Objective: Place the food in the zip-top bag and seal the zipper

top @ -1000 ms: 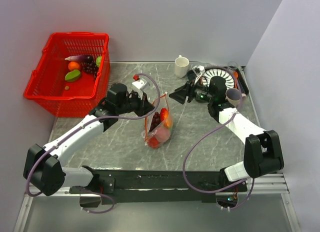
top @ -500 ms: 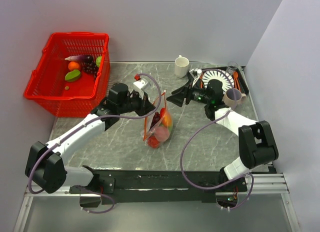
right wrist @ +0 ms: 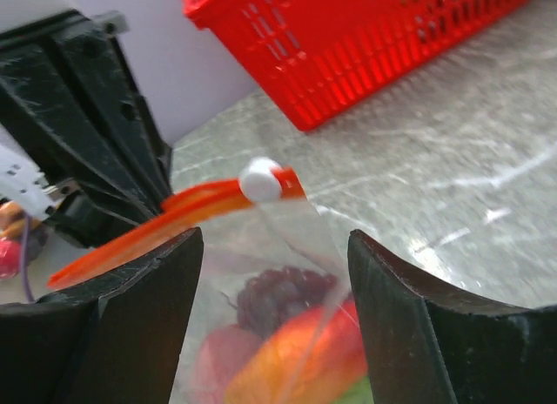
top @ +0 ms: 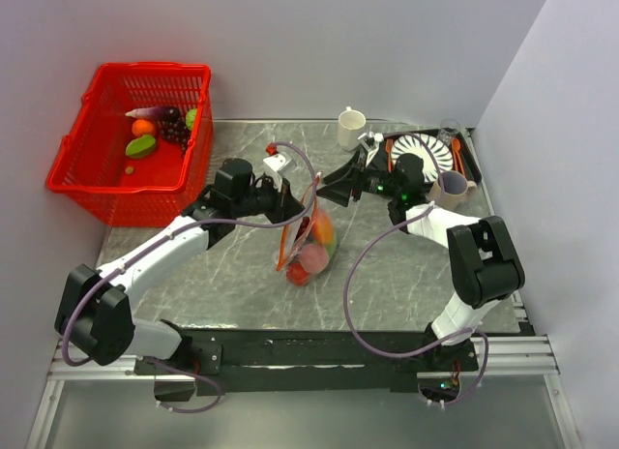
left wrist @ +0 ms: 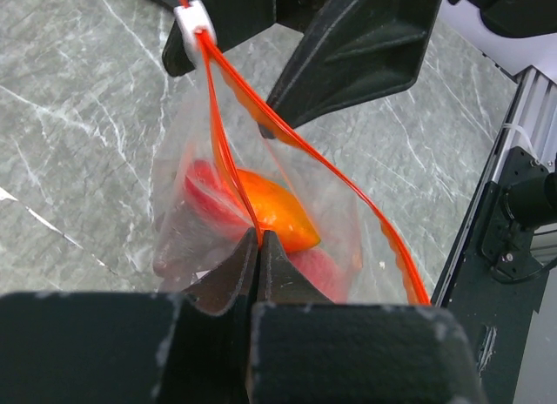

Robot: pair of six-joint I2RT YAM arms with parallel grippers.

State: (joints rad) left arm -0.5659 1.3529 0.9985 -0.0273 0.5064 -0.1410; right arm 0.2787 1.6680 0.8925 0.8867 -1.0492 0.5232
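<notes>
zip-top bag (top: 309, 241): floppy, slick, fruit-weighted | middle of one zipper (left wrist: 305, 151) strip pinched in left gripper (left wrist: 258, 247) | right gripper (right wrist: 271, 239) held wide near slider (right wrist: 259, 179), prob best grabbed there

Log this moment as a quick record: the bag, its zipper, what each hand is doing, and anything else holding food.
bag: zip-top bag upright, food inside
zipper: zipper strips apart, mouth open; white slider at one end
left hand: left hand shut, pinching the zip-top bag at its mouth edge
right hand: right hand open, slider just ahead of its fingers
elsewhere: red basket with more produce
</notes>
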